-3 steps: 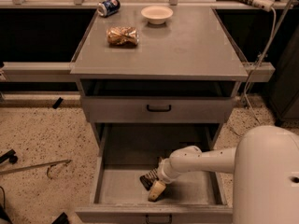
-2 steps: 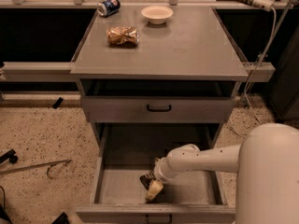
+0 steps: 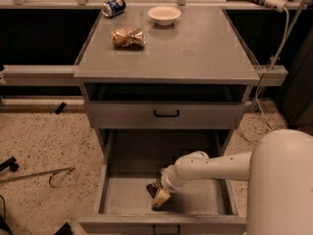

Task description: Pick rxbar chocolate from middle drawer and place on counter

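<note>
The robot's pale gripper [image 3: 159, 198] has edged slightly leftward inside the pulled-out grey metal middle drawer [image 3: 104, 180]. It sits low against the dark-wrapped rxbar chocolate [image 3: 152, 189] on the tray floor. Whether it has hold cannot be told, so the lift to the broad grey tabletop [image 3: 195, 53] likely remains.

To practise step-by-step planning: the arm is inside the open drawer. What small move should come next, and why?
Probably settle the gripper onto the rxbar chocolate to secure it. The gripper sits low in the open drawer, right against the dark bar, which seems to lie on the drawer floor.
</note>
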Robot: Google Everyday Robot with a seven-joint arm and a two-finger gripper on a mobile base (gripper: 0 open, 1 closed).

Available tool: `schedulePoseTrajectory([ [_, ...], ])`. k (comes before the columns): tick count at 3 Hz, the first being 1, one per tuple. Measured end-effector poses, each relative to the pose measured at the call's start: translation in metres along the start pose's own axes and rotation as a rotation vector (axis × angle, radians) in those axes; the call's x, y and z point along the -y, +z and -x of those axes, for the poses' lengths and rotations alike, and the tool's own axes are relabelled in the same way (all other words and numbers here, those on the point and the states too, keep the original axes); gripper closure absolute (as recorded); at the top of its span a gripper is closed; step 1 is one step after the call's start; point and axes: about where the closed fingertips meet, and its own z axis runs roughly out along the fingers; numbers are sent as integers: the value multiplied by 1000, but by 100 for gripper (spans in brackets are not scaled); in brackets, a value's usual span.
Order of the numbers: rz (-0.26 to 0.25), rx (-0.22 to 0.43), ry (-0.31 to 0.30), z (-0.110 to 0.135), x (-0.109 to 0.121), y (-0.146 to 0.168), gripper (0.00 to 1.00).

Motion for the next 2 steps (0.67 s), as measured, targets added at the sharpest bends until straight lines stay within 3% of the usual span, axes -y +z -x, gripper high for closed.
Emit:
schedulePoseTrajectory([
  [2,0,0,0,0,0,0,65],
])
